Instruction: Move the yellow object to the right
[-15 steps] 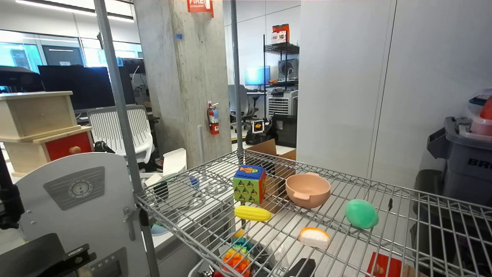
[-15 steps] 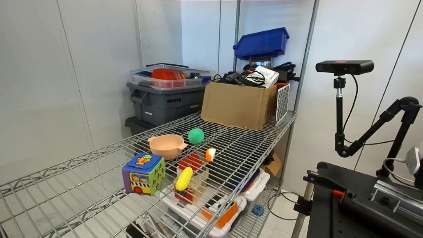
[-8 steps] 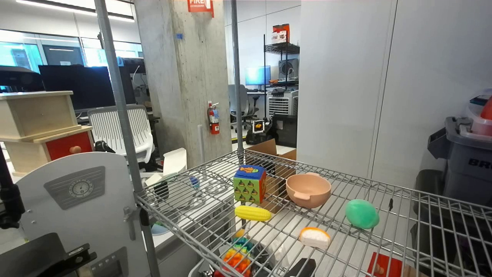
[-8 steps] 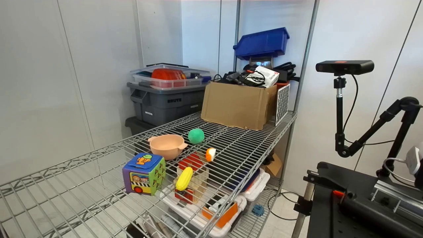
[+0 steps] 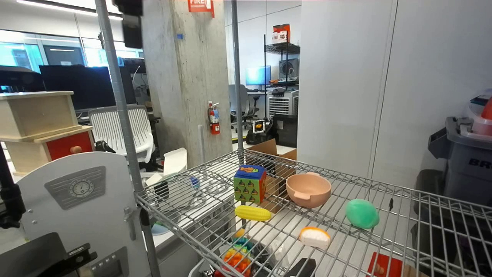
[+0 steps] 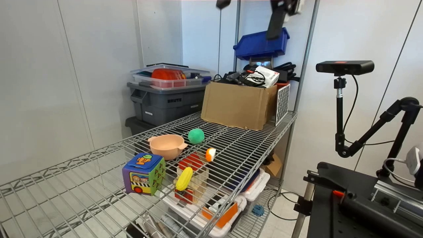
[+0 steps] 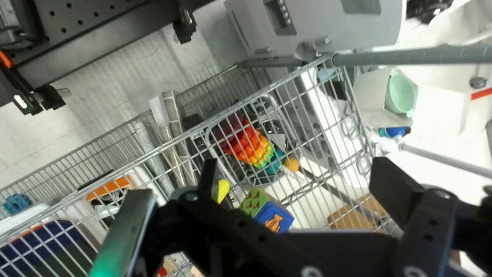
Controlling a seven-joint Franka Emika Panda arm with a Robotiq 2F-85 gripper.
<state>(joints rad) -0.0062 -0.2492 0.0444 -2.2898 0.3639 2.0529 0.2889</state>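
Observation:
The yellow object (image 5: 252, 213) is a small bright-yellow ridged bar lying on the wire shelf (image 5: 180, 231). It also shows in an exterior view (image 6: 184, 178) in front of the multicoloured cube (image 6: 144, 173). In the wrist view the yellow object (image 7: 223, 191) is partly hidden behind one finger, beside the cube (image 7: 265, 209). My gripper (image 7: 300, 181) is open and empty, its fingers wide apart. It is high above the shelf, with parts showing at the top edge of both exterior views, well apart from the yellow object.
A peach bowl (image 5: 307, 190), a green rounded object (image 5: 361, 214) and an orange-white piece (image 5: 315, 237) sit on the shelf. A cardboard box (image 6: 233, 105) stands at the shelf's far end in an exterior view. A metal shelf post (image 5: 119, 96) rises at a corner.
The gripper has come into view at the top of both exterior views, where it was absent before. The yellow object and the other things on the shelf have not moved.

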